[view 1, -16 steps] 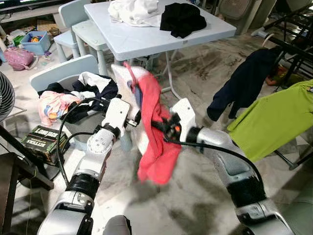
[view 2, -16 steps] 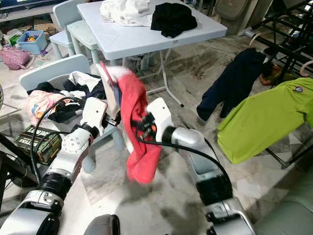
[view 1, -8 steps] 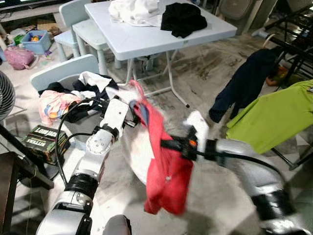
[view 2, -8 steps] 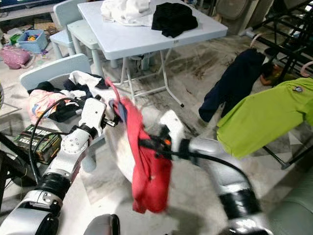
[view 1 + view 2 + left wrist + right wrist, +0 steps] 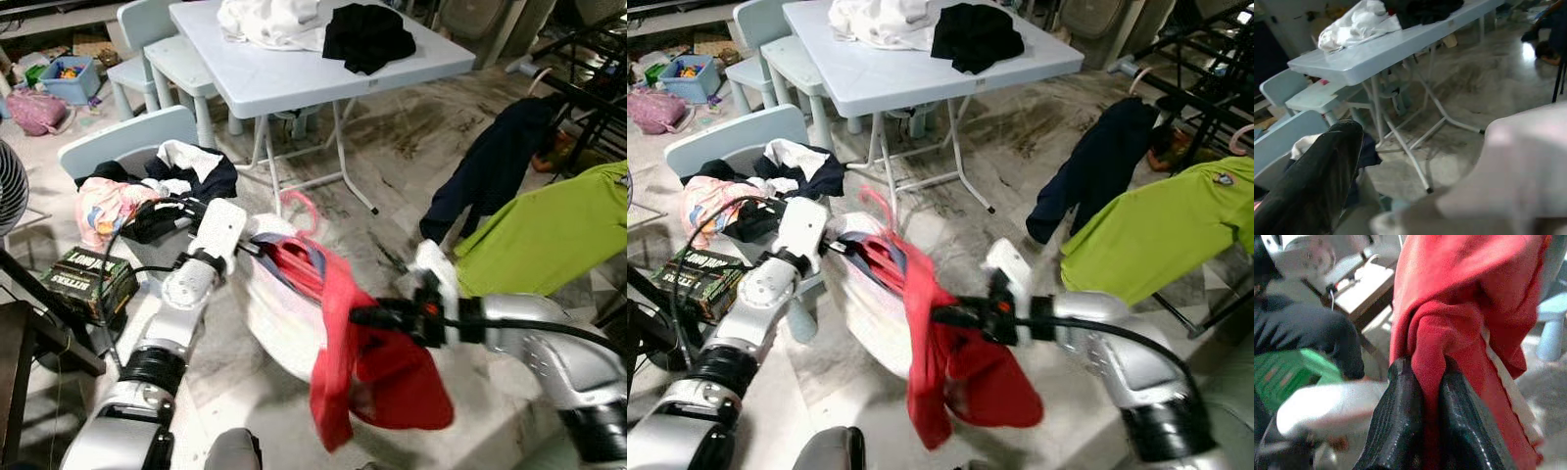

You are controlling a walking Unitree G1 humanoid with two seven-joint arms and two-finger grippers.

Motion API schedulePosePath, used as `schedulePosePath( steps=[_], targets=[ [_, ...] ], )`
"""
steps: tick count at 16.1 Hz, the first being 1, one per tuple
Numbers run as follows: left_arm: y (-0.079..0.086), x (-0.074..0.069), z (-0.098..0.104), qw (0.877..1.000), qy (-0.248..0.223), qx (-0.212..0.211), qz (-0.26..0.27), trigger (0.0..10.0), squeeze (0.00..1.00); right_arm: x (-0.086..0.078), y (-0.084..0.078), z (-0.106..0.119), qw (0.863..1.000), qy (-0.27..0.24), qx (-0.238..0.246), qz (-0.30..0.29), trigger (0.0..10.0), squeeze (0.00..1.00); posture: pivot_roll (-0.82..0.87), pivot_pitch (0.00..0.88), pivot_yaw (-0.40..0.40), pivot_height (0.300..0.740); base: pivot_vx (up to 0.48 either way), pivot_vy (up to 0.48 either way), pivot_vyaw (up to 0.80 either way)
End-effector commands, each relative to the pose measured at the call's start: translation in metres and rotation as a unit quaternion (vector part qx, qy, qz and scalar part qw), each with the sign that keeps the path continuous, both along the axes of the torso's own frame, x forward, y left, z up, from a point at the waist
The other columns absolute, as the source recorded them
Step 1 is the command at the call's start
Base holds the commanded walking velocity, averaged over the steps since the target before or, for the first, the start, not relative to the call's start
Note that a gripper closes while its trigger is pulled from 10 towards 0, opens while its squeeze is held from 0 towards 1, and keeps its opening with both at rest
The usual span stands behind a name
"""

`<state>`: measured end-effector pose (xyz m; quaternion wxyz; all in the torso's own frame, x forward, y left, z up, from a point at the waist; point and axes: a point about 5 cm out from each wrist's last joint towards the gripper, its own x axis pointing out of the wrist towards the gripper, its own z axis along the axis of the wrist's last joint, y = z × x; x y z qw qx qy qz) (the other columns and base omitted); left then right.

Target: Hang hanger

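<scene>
We are looking down at both arms held out over the marbled floor (image 5: 392,147). The right gripper (image 5: 942,314) is pinching a fold of the red garment (image 5: 377,367); in the right wrist view its two black fingers (image 5: 1400,421) are closing tight on the red cloth, which is bulging up between them. The garment is hanging from that grip and trailing toward the floor, its lower edge blurred.

The left gripper (image 5: 257,247) is reaching to the top of the garment, where a pink hanger (image 5: 302,208) is sticking up, only its hook clear of the cloth. The rest of the hanger is buried under red and whitish fabric, so we cannot tell its shape. One black finger (image 5: 1312,181) is showing in the left wrist view, with pale blurred cloth beside it; we cannot tell whether this gripper is gripping anything or how far it is spread.

Behind the arms, a light blue folding table (image 5: 284,83) is carrying a white heap (image 5: 265,20) and a black garment (image 5: 367,34), both cut off at the frame top. A green shirt (image 5: 549,235) and a dark navy garment (image 5: 490,162) are hanging on the robot's right, their supports hard to make out. A chair (image 5: 118,147) piled with clothes is standing on the left.
</scene>
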<state>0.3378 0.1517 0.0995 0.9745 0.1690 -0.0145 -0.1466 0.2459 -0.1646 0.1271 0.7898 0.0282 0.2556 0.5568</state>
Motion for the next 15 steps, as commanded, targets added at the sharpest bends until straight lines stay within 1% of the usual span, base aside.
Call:
schedulePosePath(
  steps=[1,2,3,5,6,7,8,9,10,11,12,14,15],
  targets=[
    [0.006,0.004,0.007,1.000,-0.014,0.004,0.010,10.0,0.00,-0.001,-0.010,0.004,1.000,-0.017,-0.019,0.006,10.0,0.00,-0.06,0.052,-0.030,0.740,0.000,0.000,0.00],
    [0.009,0.003,0.007,1.000,-0.015,0.007,0.012,10.0,0.00,0.000,-0.025,-0.001,0.998,-0.025,-0.060,-0.002,10.0,0.00,-0.06,0.052,-0.030,0.740,0.000,0.000,0.00],
    [0.010,0.003,0.007,1.000,-0.015,0.010,0.013,10.0,0.00,0.003,-0.034,-0.001,0.997,-0.027,-0.072,-0.014,10.0,0.00,-0.06,0.052,-0.030,0.740,0.000,0.000,0.00],
    [0.013,0.001,0.005,1.000,-0.013,0.015,0.015,10.0,0.00,0.009,-0.060,0.005,0.993,-0.039,-0.109,-0.029,10.0,0.00,-0.06,0.052,-0.030,0.740,0.000,0.000,0.00],
    [0.014,0.001,0.004,1.000,-0.012,0.016,0.017,10.0,0.00,0.009,-0.068,0.007,0.992,-0.038,-0.116,-0.031,10.0,0.00,-0.06,0.052,-0.030,0.740,0.000,0.000,0.00],
    [0.016,0.000,0.004,1.000,-0.012,0.016,0.018,10.0,0.00,0.007,-0.080,0.007,0.990,-0.039,-0.135,-0.034,10.0,0.00,-0.06,0.052,-0.031,0.740,0.000,0.000,0.00],
    [0.017,0.000,0.004,1.000,-0.011,0.017,0.018,10.0,0.00,0.006,-0.090,0.005,0.985,-0.041,-0.162,-0.039,10.0,0.00,-0.06,0.053,-0.033,0.740,0.000,0.000,0.00],
    [0.017,0.000,0.004,1.000,-0.011,0.017,0.019,10.0,0.00,0.006,-0.095,0.003,0.982,-0.044,-0.179,-0.042,10.0,0.00,-0.06,0.053,-0.033,0.740,0.000,0.000,0.00],
    [0.017,-0.001,0.002,1.000,-0.008,0.014,0.021,10.0,0.00,0.001,-0.108,-0.004,0.971,-0.055,-0.232,-0.027,10.0,0.00,-0.07,0.053,-0.034,0.740,0.000,0.000,0.00],
    [0.018,-0.001,0.001,1.000,-0.005,0.009,0.022,10.0,0.00,-0.001,-0.111,-0.006,0.967,-0.058,-0.248,-0.020,10.0,0.00,-0.07,0.053,-0.034,0.740,0.000,0.000,0.00],
    [0.017,-0.002,0.001,1.000,-0.003,0.007,0.023,10.0,0.00,-0.004,-0.114,-0.006,0.966,-0.056,-0.252,-0.012,10.0,0.00,-0.07,0.052,-0.032,0.740,0.000,0.000,0.00],
    [0.018,-0.003,-0.003,1.000,0.011,-0.001,0.026,10.0,0.00,-0.009,-0.118,0.001,0.971,-0.046,-0.236,-0.001,10.0,0.00,-0.08,0.055,-0.032,0.740,0.000,0.000,0.00],
    [0.018,-0.003,-0.004,0.999,0.015,-0.008,0.029,10.0,0.00,-0.011,-0.121,0.003,0.969,-0.047,-0.241,0.005,10.0,0.00,-0.08,0.057,-0.032,0.740,0.000,0.000,0.00]
  ],
)
